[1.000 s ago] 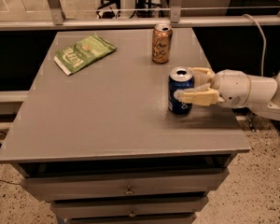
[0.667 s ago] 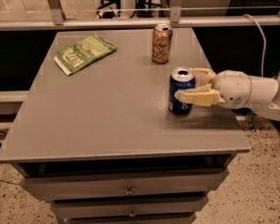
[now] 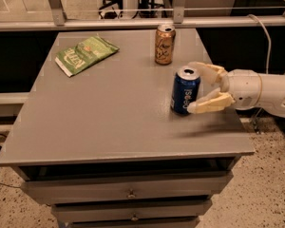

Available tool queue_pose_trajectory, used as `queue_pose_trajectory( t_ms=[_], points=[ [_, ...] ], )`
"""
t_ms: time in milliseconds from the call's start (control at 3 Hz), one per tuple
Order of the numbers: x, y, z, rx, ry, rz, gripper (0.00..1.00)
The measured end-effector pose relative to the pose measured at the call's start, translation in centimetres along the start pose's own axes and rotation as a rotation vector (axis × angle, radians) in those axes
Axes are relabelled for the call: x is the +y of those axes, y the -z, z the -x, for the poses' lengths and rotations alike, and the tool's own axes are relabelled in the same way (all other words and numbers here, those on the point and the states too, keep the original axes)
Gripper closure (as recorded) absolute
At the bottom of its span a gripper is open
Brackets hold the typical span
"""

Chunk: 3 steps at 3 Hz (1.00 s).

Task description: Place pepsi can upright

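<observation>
The pepsi can (image 3: pixel 184 91), blue with white lettering and a silver top, stands upright on the grey table (image 3: pixel 109 122), right of the middle. My gripper (image 3: pixel 193 88) reaches in from the right. Its cream fingers are spread to either side of the can's right half. One finger (image 3: pixel 210 71) is behind the can's top and the other finger (image 3: pixel 211 103) is in front, low by its right side. The jaws look open and do not squeeze the can. The white arm (image 3: pixel 261 89) runs off to the right edge.
A gold-brown can (image 3: pixel 165 44) stands upright behind the pepsi can, near the table's far edge. A green snack bag (image 3: pixel 85 54) lies flat at the far left. The table's right edge is close under the arm. Drawers (image 3: pixel 130 194) are below the front edge.
The front finger has come off the can's face and now lies to its right. The fingers are spread wider. The can stays upright in the same spot.
</observation>
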State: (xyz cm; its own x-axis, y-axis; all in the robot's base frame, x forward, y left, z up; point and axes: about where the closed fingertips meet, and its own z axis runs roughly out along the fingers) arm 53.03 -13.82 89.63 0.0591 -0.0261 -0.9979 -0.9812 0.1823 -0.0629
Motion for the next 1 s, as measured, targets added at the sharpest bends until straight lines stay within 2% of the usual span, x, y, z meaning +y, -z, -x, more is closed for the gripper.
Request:
queue_pose_trajectory(
  t_ms=[333, 667, 1000],
  points=[
    [-0.5, 1.6, 0.7, 0.046, 0.027, -0.009, 0.00],
    [-1.5, 5.0, 2.2, 0.105, 0.072, -0.046, 0.00],
    [-1.5, 5.0, 2.2, 0.104, 0.072, -0.046, 0.00]
  ],
)
